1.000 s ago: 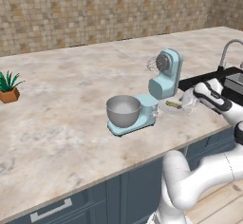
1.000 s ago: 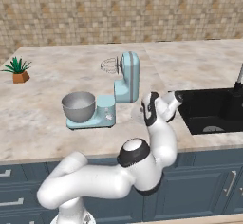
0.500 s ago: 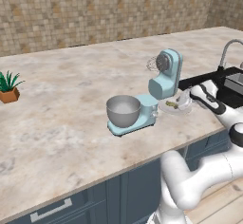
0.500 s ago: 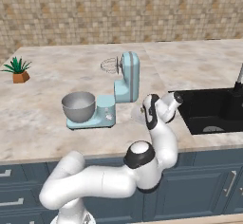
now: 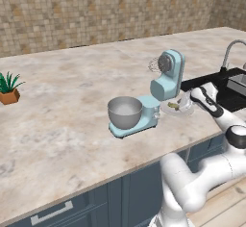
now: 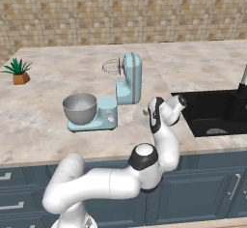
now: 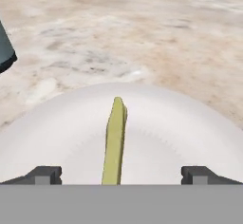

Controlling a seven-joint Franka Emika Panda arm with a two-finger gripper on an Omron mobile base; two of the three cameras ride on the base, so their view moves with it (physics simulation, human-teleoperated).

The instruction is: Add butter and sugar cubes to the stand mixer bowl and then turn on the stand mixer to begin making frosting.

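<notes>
Nearest to us in the hand view, our gripper [image 7: 121, 173] hangs low over a white plate [image 7: 190, 123], its jaws spread wide with one dark fingertip [image 7: 45, 174] at each side and nothing between them but the butter [image 7: 114, 142]. That thin yellow stick lies on the plate, running away from us across the line between the two tips, touching neither.

From the left base view we see the same plate [image 5: 168, 109] on the marble counter [image 5: 62, 130], just beside the mixer's base on the sink side, with the butter [image 5: 173, 106] a small yellow mark on it and our gripper [image 5: 188, 101] at its edge. In the right base view our gripper [image 6: 153, 112] sits in front of the plate and covers most of it.

A little further along the counter stands the stand mixer [image 5: 166, 79], pale blue, with its head tilted up and the wire whisk [image 5: 153, 65] lifted clear. The stand mixer bowl [image 5: 124, 112], grey polished metal, sits on the mixer's flat base at the end away from the plate; we cannot tell whether anything is inside it. In the right base view the bowl [image 6: 79, 108] and the stand mixer [image 6: 129, 79] stand to the left of our arm.

Beyond the plate is the dark sink [image 6: 212, 111] with its tap [image 5: 230, 53]. Well apart, at the counter's far left, is a small potted plant [image 5: 8, 89], and behind everything runs the brown tiled wall [image 5: 96, 9].
</notes>
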